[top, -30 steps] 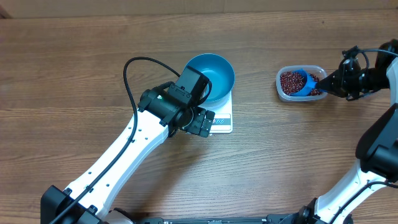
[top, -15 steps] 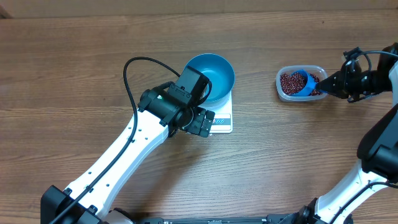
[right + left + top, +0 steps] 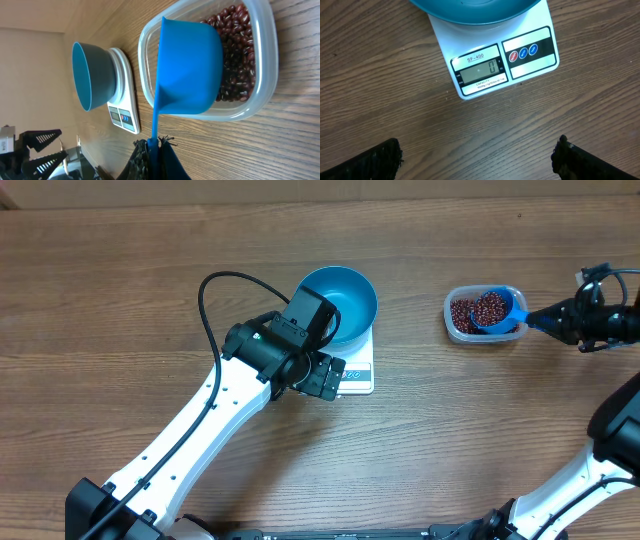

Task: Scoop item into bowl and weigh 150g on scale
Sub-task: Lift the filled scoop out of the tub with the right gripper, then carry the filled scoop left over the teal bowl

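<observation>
Beans (image 3: 490, 304), dark red-brown, sit level in blue plastic scoop (image 3: 190, 65) gripped by right claw (image 3: 156, 150) | empty left claw (image 3: 477, 157) gapes, watching white square scale (image 3: 485, 70) beneath round blue bowl (image 3: 340, 300)

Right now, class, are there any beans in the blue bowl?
No, overhead shows the bowl bare inside; the beans lie in the clear tub.

The left arm stretches diagonally from the near left corner toward the middle, the left tool (image 3: 323, 376) facing down with jaws wide apart and empty, while the right arm bends in from the right, the right tool (image 3: 562, 319) clamped on the handle of the blue scoop (image 3: 497, 310).
</observation>
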